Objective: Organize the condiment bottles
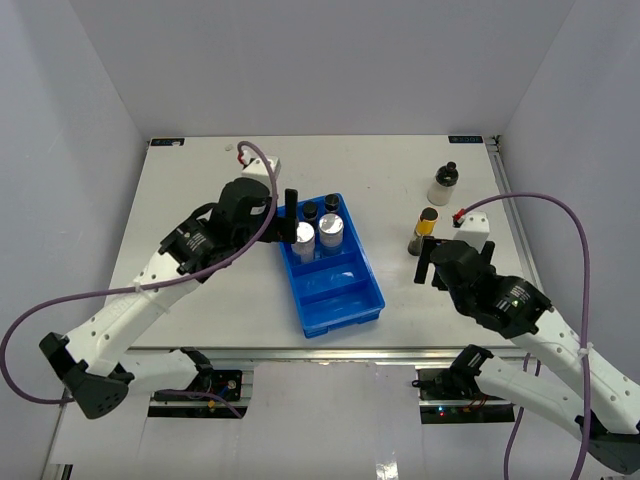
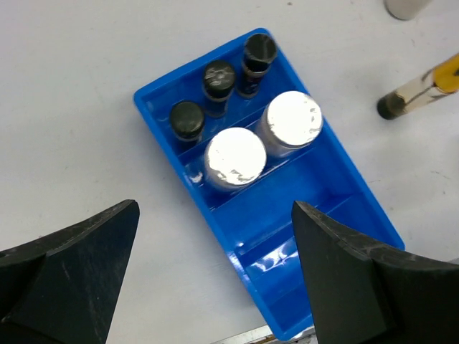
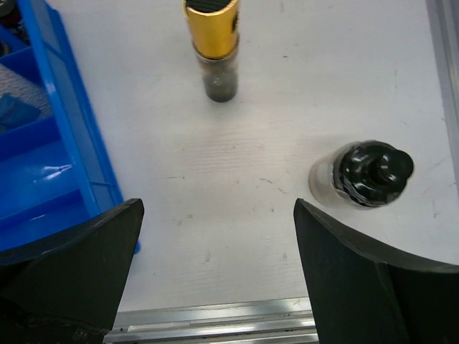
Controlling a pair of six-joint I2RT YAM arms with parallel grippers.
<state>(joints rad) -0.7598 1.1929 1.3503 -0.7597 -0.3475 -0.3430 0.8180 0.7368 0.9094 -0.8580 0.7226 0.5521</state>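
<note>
Readable text: none from where I stand | bench [image 1: 390, 170] far corners: left-corner sticker [image 1: 166, 142] and right-corner sticker [image 1: 466, 136], small, dark, possibly printed, too tiny to make out | yellow bottle [image 3: 211, 29]: no lettering legible

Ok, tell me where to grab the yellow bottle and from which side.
Grip the yellow bottle on its yellow band just under the dark cap, coming from the near side with the open right gripper. It looks upright, slender and round, with nothing close on either flank.
</note>
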